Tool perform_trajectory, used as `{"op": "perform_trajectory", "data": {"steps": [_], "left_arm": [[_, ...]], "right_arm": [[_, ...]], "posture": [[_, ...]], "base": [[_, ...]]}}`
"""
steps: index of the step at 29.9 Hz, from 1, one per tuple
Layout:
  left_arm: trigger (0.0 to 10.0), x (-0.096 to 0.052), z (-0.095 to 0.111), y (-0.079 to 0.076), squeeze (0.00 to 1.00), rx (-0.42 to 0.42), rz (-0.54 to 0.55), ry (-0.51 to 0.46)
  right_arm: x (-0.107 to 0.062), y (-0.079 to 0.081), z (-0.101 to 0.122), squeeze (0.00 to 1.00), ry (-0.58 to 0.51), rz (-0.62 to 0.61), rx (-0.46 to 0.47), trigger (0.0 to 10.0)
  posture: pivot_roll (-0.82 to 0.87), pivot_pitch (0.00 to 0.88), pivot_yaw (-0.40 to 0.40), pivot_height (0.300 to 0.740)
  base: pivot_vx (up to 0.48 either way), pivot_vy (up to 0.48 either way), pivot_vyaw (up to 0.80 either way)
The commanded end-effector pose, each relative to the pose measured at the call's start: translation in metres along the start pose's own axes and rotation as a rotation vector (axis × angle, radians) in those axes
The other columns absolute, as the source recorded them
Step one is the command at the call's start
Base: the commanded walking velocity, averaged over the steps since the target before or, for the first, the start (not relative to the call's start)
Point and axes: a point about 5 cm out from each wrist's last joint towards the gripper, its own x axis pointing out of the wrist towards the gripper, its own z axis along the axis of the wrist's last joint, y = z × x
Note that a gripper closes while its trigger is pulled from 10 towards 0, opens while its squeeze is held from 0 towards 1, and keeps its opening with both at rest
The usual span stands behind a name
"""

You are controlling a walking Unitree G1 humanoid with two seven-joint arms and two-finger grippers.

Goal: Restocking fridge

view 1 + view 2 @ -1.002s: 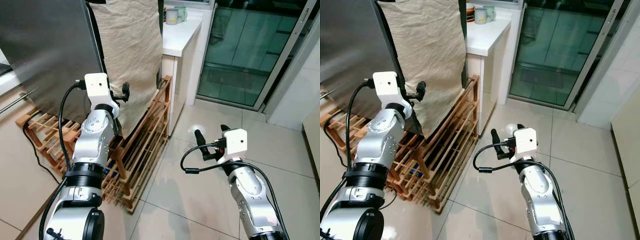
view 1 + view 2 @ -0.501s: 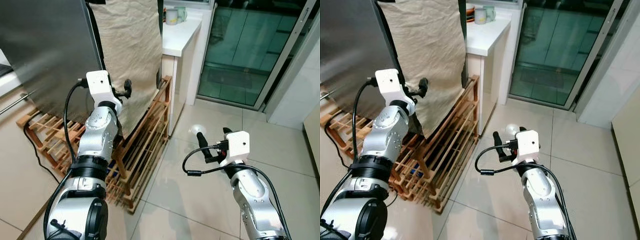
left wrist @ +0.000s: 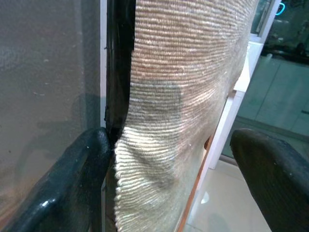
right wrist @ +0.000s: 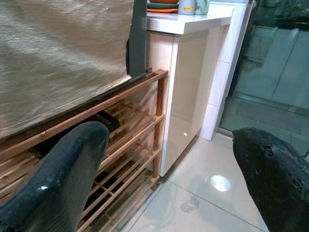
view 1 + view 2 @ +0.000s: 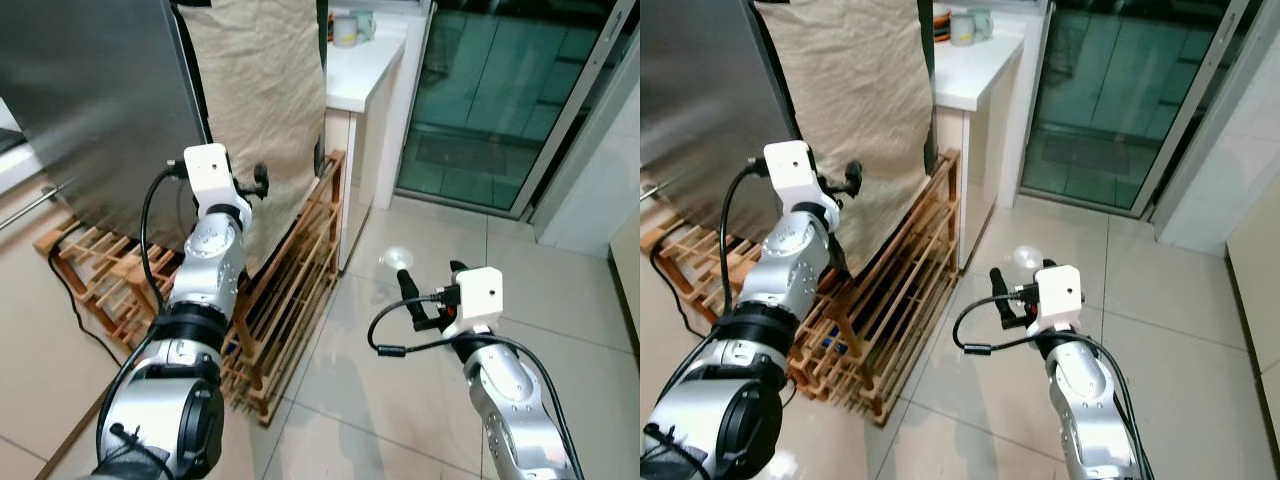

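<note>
Left pincer (image 3: 169, 159) spread wide at fridge door (image 5: 90, 100) edge, likely to pull; right pincer (image 4: 169, 159) open, idle.

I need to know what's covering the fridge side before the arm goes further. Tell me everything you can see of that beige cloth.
The beige cloth is a coarse, ribbed woven fabric, creased and wrinkled, hanging down flat beside the grey steel fridge door. Its lower edge falls over the top of the wooden slatted rack. To its other side stands the white counter. The open left gripper is up against the cloth's edge, one finger at the dark seam between cloth and door.
</note>
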Motion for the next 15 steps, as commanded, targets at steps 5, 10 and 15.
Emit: {"op": "perform_trajectory", "data": {"steps": [5,10,15], "left_arm": [[10.0,0.004,0.004,-0.029,0.0,-0.026,-0.106,-0.005],[10.0,-0.001,0.013,-0.074,0.0,-0.097,-0.371,-0.045],[10.0,-0.012,0.015,-0.121,0.0,-0.137,-0.598,-0.033]], "right_arm": [[0.002,0.0,0.006,0.0,-0.019,-0.015,0.001,10.0],[0.0,-0.001,0.004,0.0,-0.009,-0.016,0.005,10.0],[-0.007,0.0,-0.001,0.0,0.016,0.0,0.011,10.0]], "posture": [[-0.2,0.0,0.088,0.74],[-0.21,0.0,0.086,0.74],[-0.23,0.0,0.096,0.74]], "base": [[0.0,0.0,0.0],[0.0,0.0,0.0],[0.0,0.0,0.0]]}}
